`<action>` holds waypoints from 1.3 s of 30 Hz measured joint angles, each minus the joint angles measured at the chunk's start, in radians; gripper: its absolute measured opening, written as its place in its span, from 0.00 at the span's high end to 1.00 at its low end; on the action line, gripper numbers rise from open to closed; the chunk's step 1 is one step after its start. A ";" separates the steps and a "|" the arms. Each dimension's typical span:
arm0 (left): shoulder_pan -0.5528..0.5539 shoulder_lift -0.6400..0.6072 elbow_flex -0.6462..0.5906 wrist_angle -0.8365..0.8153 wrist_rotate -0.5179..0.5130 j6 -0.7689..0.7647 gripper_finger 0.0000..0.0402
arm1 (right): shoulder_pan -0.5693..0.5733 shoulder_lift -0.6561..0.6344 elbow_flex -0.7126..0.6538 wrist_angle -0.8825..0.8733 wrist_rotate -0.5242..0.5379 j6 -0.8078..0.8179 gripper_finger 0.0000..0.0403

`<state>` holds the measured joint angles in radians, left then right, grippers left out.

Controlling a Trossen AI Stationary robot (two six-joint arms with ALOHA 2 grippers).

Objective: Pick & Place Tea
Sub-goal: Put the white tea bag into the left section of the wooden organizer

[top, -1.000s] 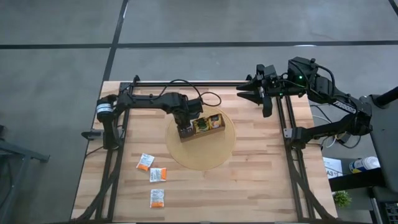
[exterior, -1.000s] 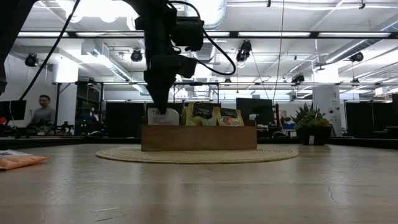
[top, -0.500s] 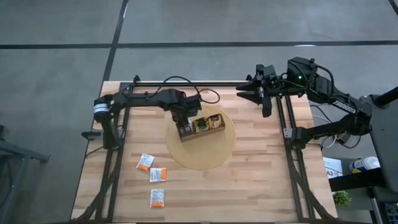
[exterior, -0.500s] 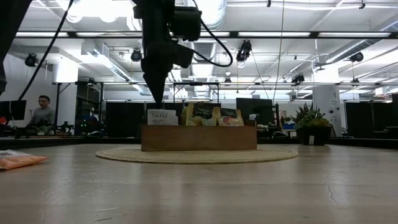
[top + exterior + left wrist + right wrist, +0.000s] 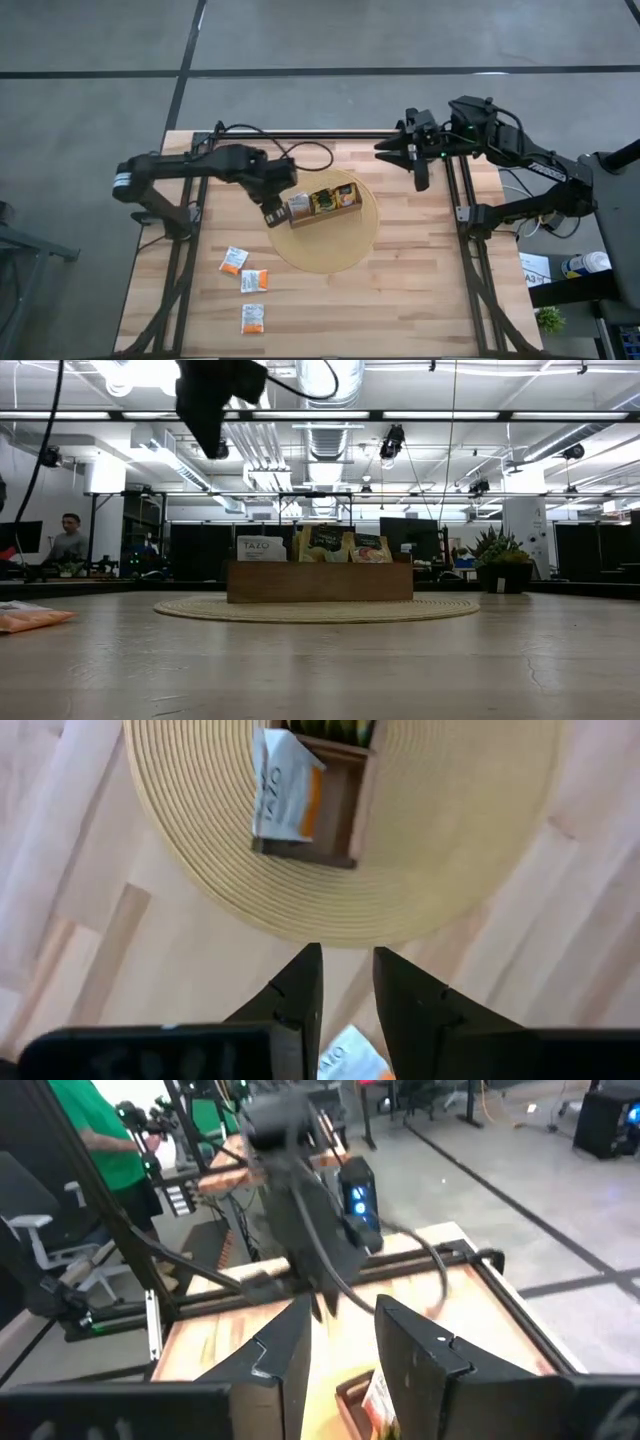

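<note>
Dark jaws of the left gripper (image 5: pixel 346 1010) stand slightly apart with nothing between them, hanging above the tabletop (image 5: pixel 420 290) just beside the wooden tray (image 5: pixel 322 204). A white-and-orange tea sachet (image 5: pixel 283 788) stands in the tray's end compartment nearest those jaws, with green and yellow sachets (image 5: pixel 326 201) in the compartments next to it. The tray rests on a round woven mat (image 5: pixel 340 250). Three more sachets (image 5: pixel 248 281) lie loose on the tabletop, well apart from the tray. The right gripper (image 5: pixel 392 152) waits at the far edge, its jaws also a little apart and empty.
</note>
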<state>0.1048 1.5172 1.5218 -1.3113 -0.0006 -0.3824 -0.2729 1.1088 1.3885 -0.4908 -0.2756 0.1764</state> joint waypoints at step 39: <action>-0.370 -0.482 -0.789 0.354 0.263 -0.583 0.79 | 0.009 0.079 -0.009 0.003 -0.012 0.004 0.75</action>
<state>-0.2655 1.0351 0.7333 -0.9574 0.2619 -0.9656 -0.2642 1.1881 1.3800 -0.4875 -0.2874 0.1808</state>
